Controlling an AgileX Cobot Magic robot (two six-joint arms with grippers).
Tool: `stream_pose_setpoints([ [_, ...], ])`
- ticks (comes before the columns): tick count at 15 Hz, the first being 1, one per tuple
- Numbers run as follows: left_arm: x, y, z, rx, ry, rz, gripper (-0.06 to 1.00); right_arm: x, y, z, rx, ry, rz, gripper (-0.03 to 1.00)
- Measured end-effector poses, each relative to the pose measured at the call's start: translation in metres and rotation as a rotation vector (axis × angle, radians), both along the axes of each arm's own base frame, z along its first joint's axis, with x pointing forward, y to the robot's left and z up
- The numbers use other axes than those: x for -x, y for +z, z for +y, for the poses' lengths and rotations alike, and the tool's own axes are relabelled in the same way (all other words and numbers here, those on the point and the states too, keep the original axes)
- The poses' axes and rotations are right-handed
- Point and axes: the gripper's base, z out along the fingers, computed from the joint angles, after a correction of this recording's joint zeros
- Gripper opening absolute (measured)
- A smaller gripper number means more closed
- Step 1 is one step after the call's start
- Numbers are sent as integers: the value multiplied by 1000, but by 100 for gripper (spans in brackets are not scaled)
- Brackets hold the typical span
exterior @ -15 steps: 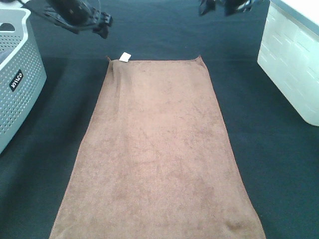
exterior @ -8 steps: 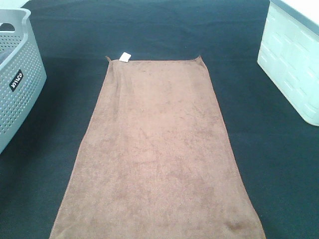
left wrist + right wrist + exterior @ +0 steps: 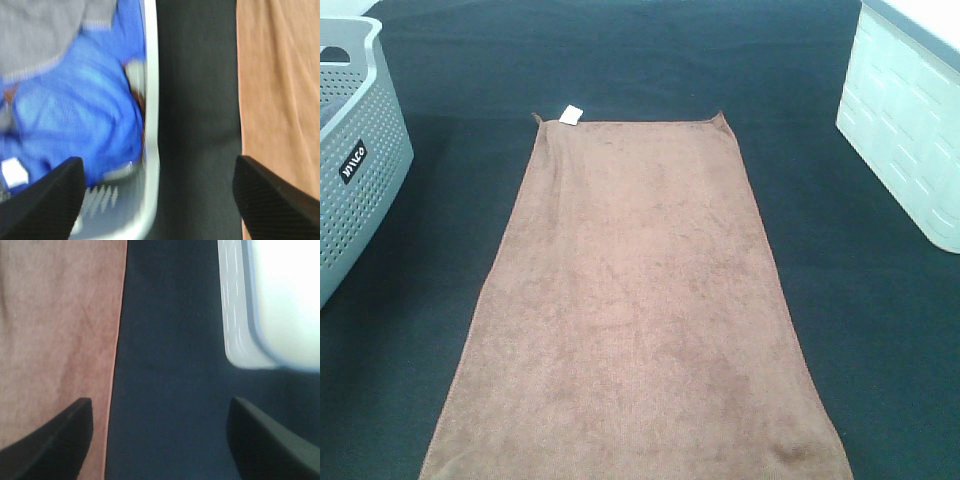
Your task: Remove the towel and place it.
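Black cloth (image 3: pixel 620 60) covers the whole table, and spread flat down its middle is the brown towel (image 3: pixel 640 310), long edges running toward the camera, its near end cut off by the frame. It lies smooth and fully opened out, which leaves both far corners exposed for a pinch. To the left sits the grey perforated basket (image 3: pixel 360 170), and the left wrist view shows blue fabric (image 3: pixel 75 115) already heaped inside it, so that looks like the likely drop spot, though I can't be sure. On the right stands a white bin (image 3: pixel 910 130). Smallest of all, the white tag (image 3: pixel 571 115) marks the far left corner.

The left gripper (image 3: pixel 157 200) hangs with its fingers spread wide and empty, straddling the basket rim and the towel's edge. The right gripper (image 3: pixel 160 440) is likewise released, holding nothing, between the towel's other edge and the white bin.

A second ago both arms showed along the top of the high view; now they're out of it, and the towel hasn't budged.
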Motion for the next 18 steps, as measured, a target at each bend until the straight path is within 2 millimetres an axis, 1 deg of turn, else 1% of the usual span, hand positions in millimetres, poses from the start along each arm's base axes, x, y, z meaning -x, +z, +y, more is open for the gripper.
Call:
stream_pose_setpoints([
  [1, 32, 4, -2, -2, 3, -36, 76, 34, 1, -1, -11, -18, -39, 68],
  [2, 79, 5, -4, -6, 12, -103, 76, 73, -10, -3, -25, -43, -54, 68],
  [3, 107, 7, -6, -11, 16, -166, 76, 102, -17, -4, -35, -58, -76, 68],
  [4, 131, 6, -7, -16, 19, -207, 76, 129, -21, -5, -42, -63, -117, 68],
  [5, 157, 3, -8, -24, 21, -257, 76, 153, -28, -6, -45, -65, -148, 68],
  [7, 201, -10, -9, -50, 24, -328, 76, 197, -44, -8, -49, -60, -234, 68],
  [8, 225, -15, -10, -58, 25, -384, 76, 218, -53, -9, -49, -54, -281, 68],
  [9, 244, -23, -11, -61, 26, -428, 76, 233, -62, -9, -44, -43, -323, 68],
  [11, 278, -43, -12, -70, 29, -514, 76, 259, -80, -10, -29, -17, -405, 68],
  [12, 278, -43, -12, -70, 29, -514, 76, 259, -80, -10, -29, -17, -405, 68],
  [13, 302, -60, -14, -74, 29, -573, 76, 276, -92, -11, -21, -2, -472, 68],
  [14, 315, -70, -15, -73, 28, -614, 76, 284, -99, -11, -6, 19, -510, 68],
  [15, 323, -79, -16, -66, 25, -626, 76, 290, -106, -11, 9, 44, -537, 68],
  [16, 326, -85, -17, -60, 17, -591, 76, 290, -113, -10, 19, 67, -532, 68],
  [17, 326, -87, -18, -63, -3, -584, 76, 287, -120, -9, 20, 86, -513, 68],
  [18, 323, -88, -19, -59, -24, -604, 76, 283, -122, -7, 10, 100, -531, 68],
])
